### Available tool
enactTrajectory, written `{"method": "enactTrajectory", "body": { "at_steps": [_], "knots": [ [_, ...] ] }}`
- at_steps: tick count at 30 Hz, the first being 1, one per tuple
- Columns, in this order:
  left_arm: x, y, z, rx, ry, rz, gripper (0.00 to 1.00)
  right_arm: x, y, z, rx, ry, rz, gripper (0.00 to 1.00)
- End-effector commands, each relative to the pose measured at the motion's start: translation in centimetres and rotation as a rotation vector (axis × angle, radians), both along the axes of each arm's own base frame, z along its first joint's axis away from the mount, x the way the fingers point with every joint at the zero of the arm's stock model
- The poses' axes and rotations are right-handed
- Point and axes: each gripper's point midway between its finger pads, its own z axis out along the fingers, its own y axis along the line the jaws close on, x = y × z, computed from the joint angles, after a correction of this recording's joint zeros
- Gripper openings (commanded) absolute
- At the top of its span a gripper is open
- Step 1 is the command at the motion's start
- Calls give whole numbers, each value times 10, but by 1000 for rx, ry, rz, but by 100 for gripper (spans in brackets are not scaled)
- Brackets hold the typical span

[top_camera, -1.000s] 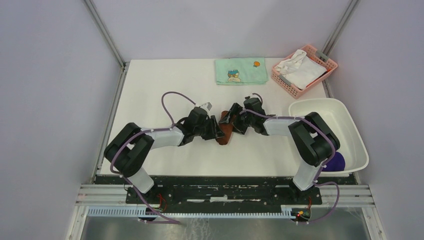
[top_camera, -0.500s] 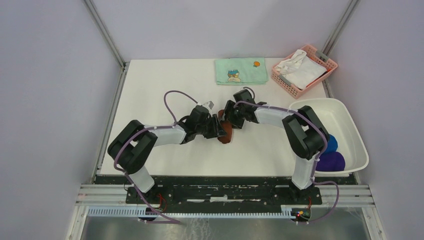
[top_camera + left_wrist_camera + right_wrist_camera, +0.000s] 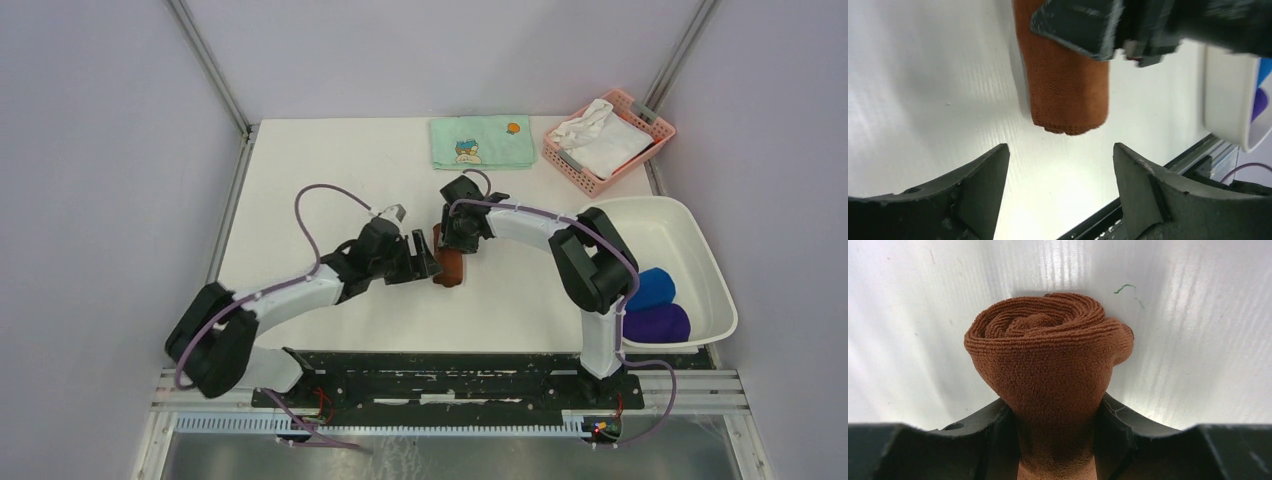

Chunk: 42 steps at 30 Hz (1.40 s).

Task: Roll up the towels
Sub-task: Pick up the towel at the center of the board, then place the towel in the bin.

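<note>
Rust-brown rolled terry towel, mid-frame on white worktop, right hand clenched around it, left hand released, spread wide just short of its end

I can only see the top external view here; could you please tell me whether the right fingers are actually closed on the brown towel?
Observer: Yes. In the right wrist view the right fingers pinch the rust-brown towel from both sides.
Operator: Thank you. Is it properly rolled?
Observer: Its end shows a spiral of layers facing that camera.
Operator: And the left fingers?
Observer: In the left wrist view the left fingers stand open with nothing between them, short of the roll's end.
</note>
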Motion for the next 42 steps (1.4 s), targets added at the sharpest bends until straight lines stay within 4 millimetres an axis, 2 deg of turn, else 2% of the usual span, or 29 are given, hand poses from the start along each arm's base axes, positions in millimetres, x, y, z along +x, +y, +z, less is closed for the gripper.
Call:
{"method": "enactTrajectory", "body": {
  "at_steps": [1, 2, 6, 9, 11, 14, 17, 20, 24, 28, 32, 36, 38, 42],
  "knots": [
    [12, 49, 55, 72, -144, 114, 85, -33, -67, -41, -315, 123, 8, 42],
    [15, 59, 72, 73, -177, 138, 87, -31, -66, -37, -309, 109, 6, 40],
    [27, 108, 112, 161, -235, 210, 92, -20, -58, -15, -245, 57, 5, 35],
    [39, 145, 142, 233, -306, 268, 92, -11, -59, 14, -166, 12, -16, 33],
    [45, 165, 156, 303, -359, 307, 93, -4, -70, 36, -119, -20, -59, 32],
    [51, 186, 166, 413, -412, 350, 93, 11, -107, 72, -55, -80, -183, 32],
    [53, 204, 160, 495, -426, 407, 93, 21, -155, 115, -24, -168, -311, 33],
    [52, 206, 152, 507, -421, 410, 93, 27, -210, 149, -11, -247, -457, 34],
    [49, 212, 145, 540, -413, 417, 95, 25, -281, 169, 41, -286, -650, 35],
    [50, 213, 143, 547, -412, 420, 95, 20, -342, 168, 141, -309, -848, 35],
    [51, 213, 138, 552, -403, 415, 95, 18, -382, 149, 227, -310, -989, 35],
    [51, 213, 135, 557, -398, 410, 95, 15, -407, 118, 258, -272, -1060, 35],
    [51, 212, 135, 555, -398, 408, 96, 12, -412, 96, 258, -216, -1075, 35],
    [52, 211, 133, 554, -396, 404, 96, -1, -418, 66, 232, -151, -1096, 36]
  ]
}}
